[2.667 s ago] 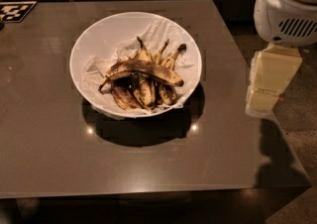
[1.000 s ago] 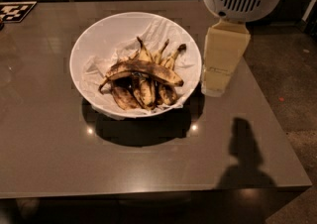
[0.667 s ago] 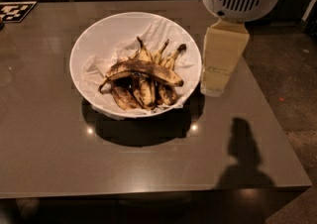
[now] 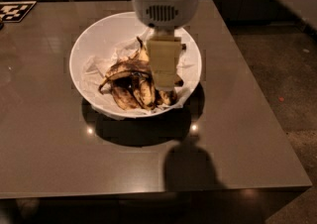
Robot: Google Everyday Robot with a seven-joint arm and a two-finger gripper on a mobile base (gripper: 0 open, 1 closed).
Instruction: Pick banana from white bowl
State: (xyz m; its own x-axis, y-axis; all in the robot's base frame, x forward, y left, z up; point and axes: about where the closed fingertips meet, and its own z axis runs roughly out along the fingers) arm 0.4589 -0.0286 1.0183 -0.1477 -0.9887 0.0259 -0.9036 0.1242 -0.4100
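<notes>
Directly above the right half of the bowl hangs the single pincer [image 4: 165, 82], a cream block below a round white wrist housing [image 4: 163, 0] with a vent grille. Its lower end sits right over the fruit pile; whether it touches any fruit cannot be told, but it is open.

Just left of the pincer lies the banana [image 4: 124, 73], the longest curved one, dull yellow blotched brown-black, arching across the top of the heap. Beneath and beside it are shorter blackened bananas [image 4: 141, 94]. At least four pieces of fruit show in all, but an exact count is not possible, since the pincer covers the right side of the pile.

All the fruit rests on one sheet of crumpled white paper [image 4: 94, 67] lining the one white bowl [image 4: 86, 44], which is large, round and glossy.

That bowl stands near the middle of a grey-brown table [image 4: 49, 143], casting a dark shadow toward the front edge. Two small light glints show on the table by that shadow. One black-and-white patterned marker [image 4: 15, 10] lies at the far left corner. Speckled floor [image 4: 282, 79] lies off to the right.
</notes>
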